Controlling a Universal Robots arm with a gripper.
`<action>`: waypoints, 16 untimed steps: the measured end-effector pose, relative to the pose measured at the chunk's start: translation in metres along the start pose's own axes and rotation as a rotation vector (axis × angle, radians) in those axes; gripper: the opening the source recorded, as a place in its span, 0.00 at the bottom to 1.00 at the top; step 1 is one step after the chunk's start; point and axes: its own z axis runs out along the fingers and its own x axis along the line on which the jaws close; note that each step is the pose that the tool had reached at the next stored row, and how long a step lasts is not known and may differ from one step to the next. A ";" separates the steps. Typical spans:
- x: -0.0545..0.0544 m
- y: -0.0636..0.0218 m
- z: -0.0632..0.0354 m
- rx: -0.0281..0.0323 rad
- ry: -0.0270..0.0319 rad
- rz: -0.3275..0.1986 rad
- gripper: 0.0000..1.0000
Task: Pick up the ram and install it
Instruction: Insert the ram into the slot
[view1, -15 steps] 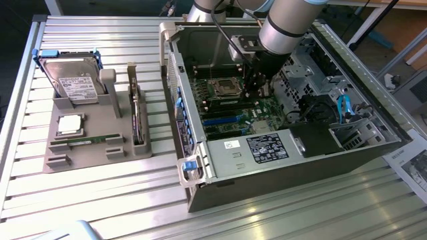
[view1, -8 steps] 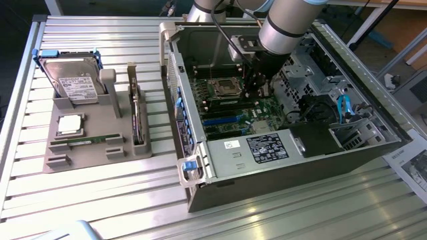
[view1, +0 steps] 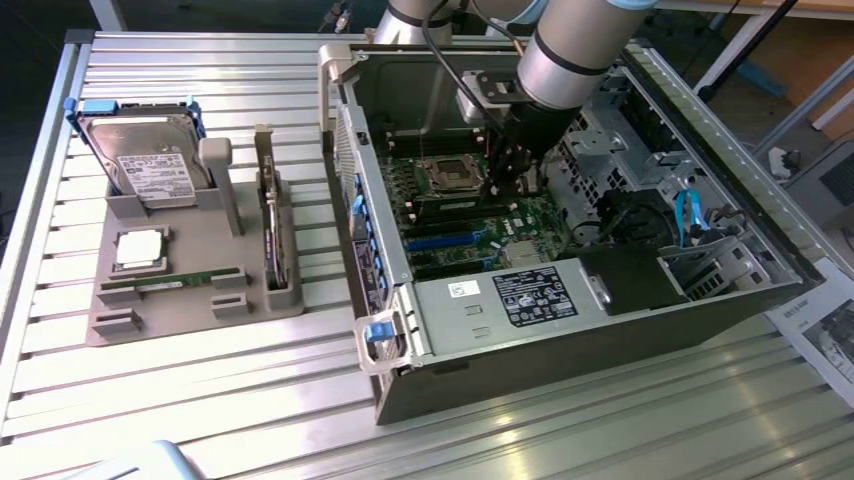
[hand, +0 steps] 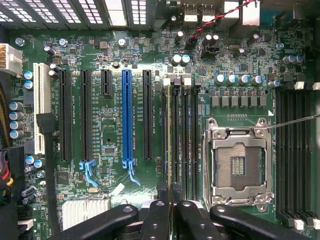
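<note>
My gripper (hand: 172, 220) is inside the open computer case (view1: 561, 300), low over the motherboard (hand: 100, 60). Its dark fingers (hand: 156, 220) stand almost together, shut on the ram (hand: 168, 130). I see the ram edge-on as a thin pale strip running away from the fingers. It lies along the black memory slots (hand: 184, 140) beside the empty processor socket (hand: 239, 165). Whether it is seated in a slot I cannot tell. In the exterior view the gripper (view1: 511, 185) hangs just to the right of the socket (view1: 450, 175).
A grey fixture (view1: 160, 320) on the exterior view's left holds a hard drive (view1: 147, 160), a square silver processor (view1: 139, 248), an upright dark card (view1: 274, 235) and another green stick (view1: 174, 283). Expansion slots, one blue (hand: 127, 115), lie beside the memory slots. Case walls close around the arm.
</note>
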 end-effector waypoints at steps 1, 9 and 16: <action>0.000 0.0000 0.0000 0.0000 -0.0011 0.000 0.12; 0.001 -0.0001 0.0015 0.0005 -0.0068 0.000 0.12; 0.001 0.0006 0.0017 0.0014 -0.0084 0.000 0.12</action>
